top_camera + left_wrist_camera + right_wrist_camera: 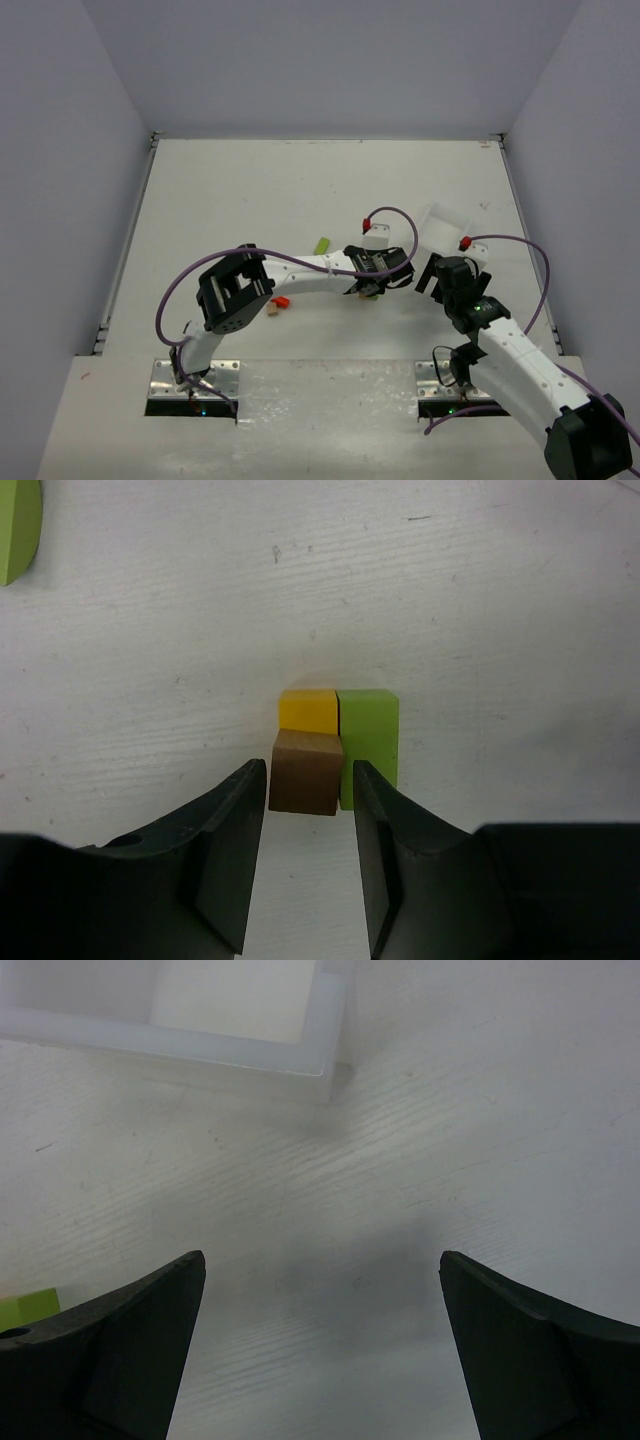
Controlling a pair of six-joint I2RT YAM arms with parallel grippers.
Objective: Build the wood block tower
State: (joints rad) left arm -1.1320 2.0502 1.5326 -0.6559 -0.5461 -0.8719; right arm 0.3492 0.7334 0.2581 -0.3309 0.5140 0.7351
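Fingers point(228, 865) of left gripper point(308, 775): apart, tips either side of the brown block's near end, slim gaps showing.
Brown block point(305, 772): just ahead of those fingertips.
Yellow block point(307, 711): touching the brown block's far side.
Green block point(369, 742): against the brown block's right side.
Right gripper point(320, 1260): well right of the brown block, fingers wide apart, holding nothing.
Tray point(320, 1030): farther right and beyond the brown block.

Top view: you are looking down from above and behind the arm bases point(195, 378), taking in the whole counter point(250, 190) from afar.
Left wrist view: you are peering past the left claw point(308, 860), close above a lime green block point(370, 735).
Right wrist view: you are peering past the right claw point(320, 1350), low over the counter, toward the white tray point(325, 1040).
Shared: top and right wrist views are both catching that tray.
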